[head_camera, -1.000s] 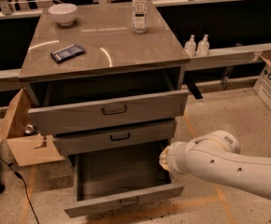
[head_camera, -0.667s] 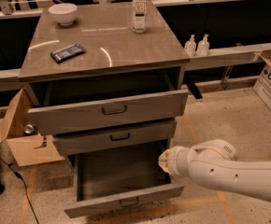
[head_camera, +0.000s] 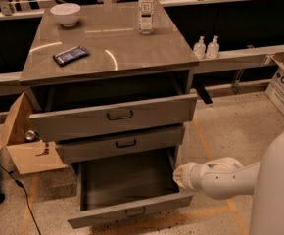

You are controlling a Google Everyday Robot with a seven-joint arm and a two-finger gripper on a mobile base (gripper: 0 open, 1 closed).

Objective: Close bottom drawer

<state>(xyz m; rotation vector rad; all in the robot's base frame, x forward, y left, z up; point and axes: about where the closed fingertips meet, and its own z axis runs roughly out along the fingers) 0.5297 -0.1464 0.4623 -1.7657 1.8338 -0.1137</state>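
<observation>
Bottom drawer (head_camera: 113, 215) is pulled well out of the cabinet (head_camera: 132, 53), lowest of three, its front panel nearest the camera and its dark bar handle (head_camera: 135, 212) facing forward. Middle drawer (head_camera: 103, 148) is slightly out; top drawer (head_camera: 83, 121) is out further. Gripper (head_camera: 179, 176) sits at the end of the white arm (head_camera: 225, 177), at the bottom drawer's right side wall, near its front corner. The gripper is shut; cannot tell whether it holds anything. On top: bowl (head_camera: 65, 13), bottle (head_camera: 145, 6), dark packet (head_camera: 71, 55).

Grey-brown bottom drawer (head_camera: 127, 182) pulled far out; gripper (head_camera: 179, 176) beside its right wall.
</observation>
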